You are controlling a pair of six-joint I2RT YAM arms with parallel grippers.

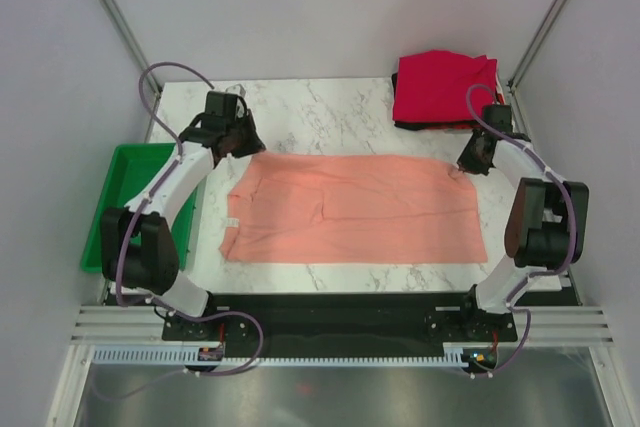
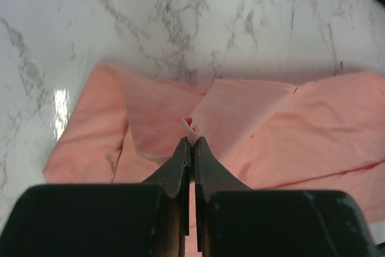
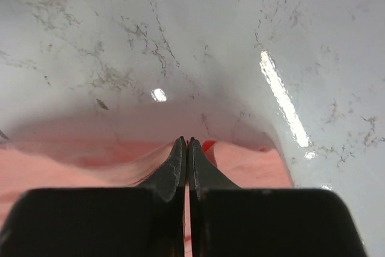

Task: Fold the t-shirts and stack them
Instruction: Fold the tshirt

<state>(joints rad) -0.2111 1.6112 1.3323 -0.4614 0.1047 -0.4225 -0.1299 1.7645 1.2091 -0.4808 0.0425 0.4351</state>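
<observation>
Left jaws and right jaws are each clamped on a thin pinch at the far corners of the pink t-shirt (image 1: 350, 209), which lies flat mid-bench (image 1: 330, 107). We risk a corner slipping under uneven pull, skewing the fold.

The table (image 1: 330, 107) has a white top with grey marble veins. A salmon-pink t-shirt (image 1: 360, 209) lies spread flat across its middle. At the far right corner sits a pile of folded shirts (image 1: 440, 87), red on top and black at the bottom.
</observation>
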